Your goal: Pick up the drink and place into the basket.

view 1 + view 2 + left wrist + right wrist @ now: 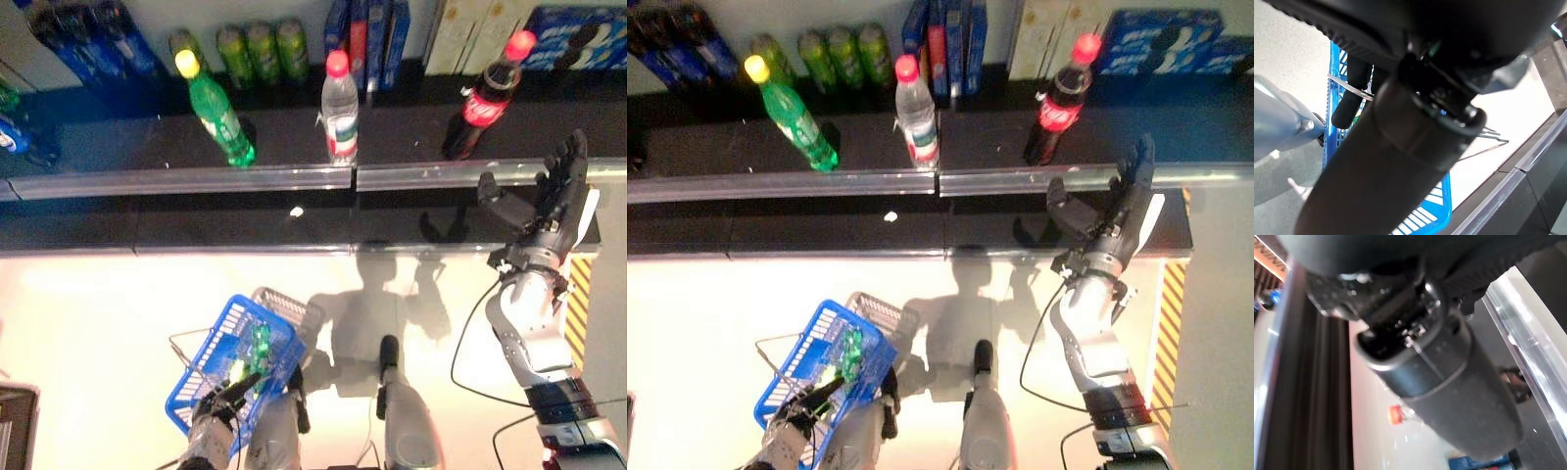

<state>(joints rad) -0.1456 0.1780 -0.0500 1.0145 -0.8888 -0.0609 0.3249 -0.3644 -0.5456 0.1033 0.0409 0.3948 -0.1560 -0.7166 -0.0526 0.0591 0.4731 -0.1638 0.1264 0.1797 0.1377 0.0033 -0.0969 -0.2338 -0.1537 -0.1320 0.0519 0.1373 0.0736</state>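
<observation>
My right hand (549, 201) is hovering with its fingers straight and spread, holding nothing, just in front of the shelf (196, 181) edge. At about eleven o'clock from it, a dark cola bottle (485, 98) with a red cap is standing on the shelf, apart from my fingers. Farther along at nine o'clock, a clear water bottle (340, 108) and a tilted green bottle (217, 110) are standing too. My left hand (223, 399) is hanging low at seven o'clock, its fingers curling round the wire handle (1352, 88) of the blue basket (211, 338). A green drink (259, 348) is already lying inside that basket.
</observation>
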